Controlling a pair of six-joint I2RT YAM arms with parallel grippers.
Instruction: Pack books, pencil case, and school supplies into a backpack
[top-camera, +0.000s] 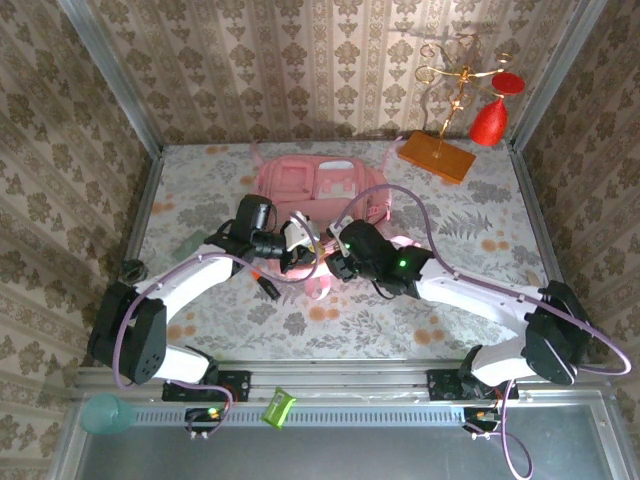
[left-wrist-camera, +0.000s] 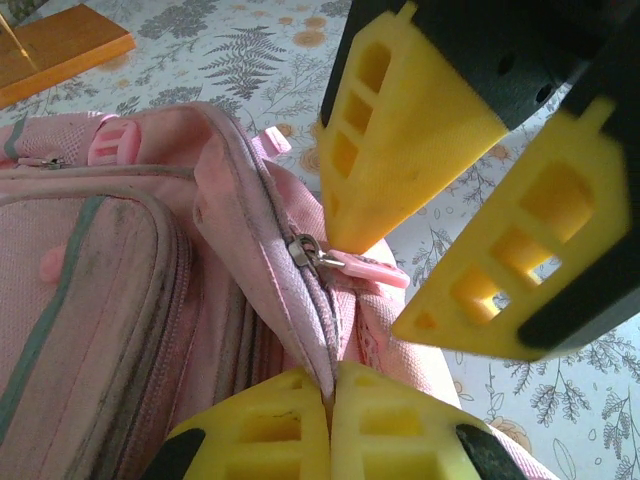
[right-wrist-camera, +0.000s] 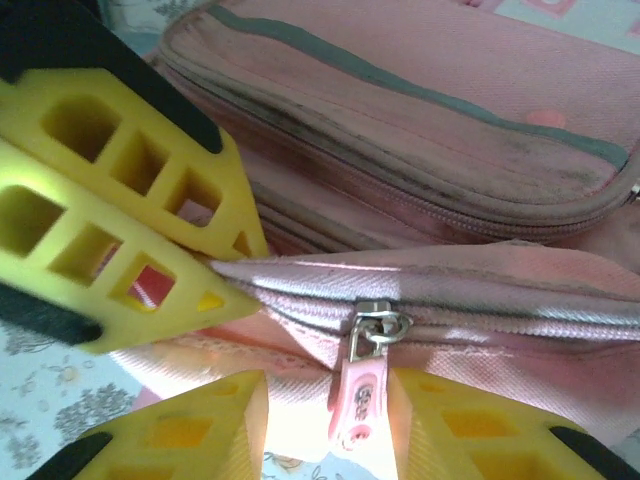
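The pink backpack (top-camera: 318, 183) lies at the back middle of the table, and both grippers meet at its near edge. My left gripper (left-wrist-camera: 330, 405) is shut on a fold of backpack fabric (left-wrist-camera: 300, 330) right beside the zip. My right gripper (right-wrist-camera: 328, 425) is open, its yellow fingers (right-wrist-camera: 205, 430) on either side of the pink zip pull (right-wrist-camera: 358, 398), with a gap on the pull's left. In the top view the left gripper (top-camera: 300, 245) and right gripper (top-camera: 335, 258) almost touch. A short black-and-orange pen (top-camera: 265, 285) lies on the table under the left arm. The books and the pencil case are out of view.
An orange flat stand base (top-camera: 437, 157) with a gold wire stand and red ornaments is at the back right. A small pink round thing (top-camera: 318, 290) lies near the grippers. A green item (top-camera: 190, 245) and a dark one (top-camera: 132, 268) sit at the left.
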